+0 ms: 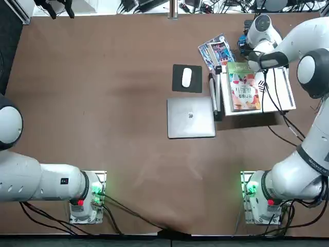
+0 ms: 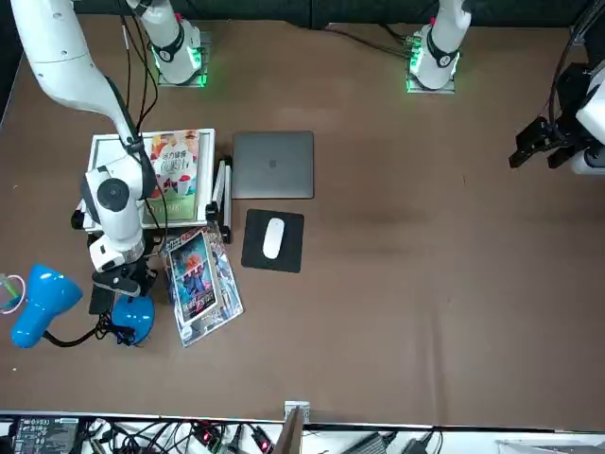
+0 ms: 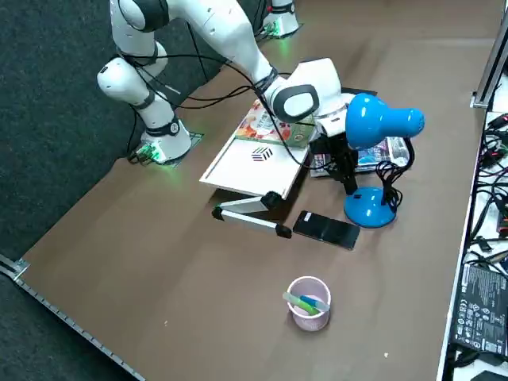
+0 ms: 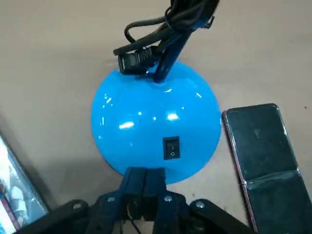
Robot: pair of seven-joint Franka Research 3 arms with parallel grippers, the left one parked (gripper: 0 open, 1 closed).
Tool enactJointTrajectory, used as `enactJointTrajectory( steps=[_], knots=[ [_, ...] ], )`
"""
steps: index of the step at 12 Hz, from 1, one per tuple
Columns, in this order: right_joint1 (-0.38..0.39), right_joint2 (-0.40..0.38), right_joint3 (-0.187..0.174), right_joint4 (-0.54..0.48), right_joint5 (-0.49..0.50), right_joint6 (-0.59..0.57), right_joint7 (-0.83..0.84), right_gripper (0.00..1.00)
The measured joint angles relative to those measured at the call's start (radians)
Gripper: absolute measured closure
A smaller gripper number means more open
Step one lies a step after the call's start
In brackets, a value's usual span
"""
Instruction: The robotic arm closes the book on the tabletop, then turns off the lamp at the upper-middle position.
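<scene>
The book (image 1: 244, 87) lies closed, green cover up, on a white stand (image 1: 280, 98) at the right of the tabletop (image 1: 103, 103). Beyond it stands the lamp with its round blue base (image 4: 156, 122), black rocker switch (image 4: 171, 147) and blue head (image 3: 381, 121). My right gripper (image 4: 145, 181) hangs shut just over the base's rim, a short way from the switch, with nothing between its fingers. From the side, the gripper (image 3: 347, 178) points down beside the lamp's neck, above the base (image 3: 369, 208). From the front, the gripper (image 2: 123, 284) covers part of the base (image 2: 137, 320).
A black phone (image 4: 263, 146) lies right next to the lamp base. A glossy blue magazine (image 1: 218, 51), a white mouse (image 1: 186, 77) on a black pad and a shut grey laptop (image 1: 190, 117) lie left of the book. A pink-rimmed cup (image 3: 308, 303) stands apart.
</scene>
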Motion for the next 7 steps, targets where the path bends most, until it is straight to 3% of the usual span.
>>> enactJointTrajectory(
  steps=[7],
  knots=[
    [0.001, -0.031, 0.014, -0.002, 0.0, -0.033, 0.0, 0.99]
  ],
)
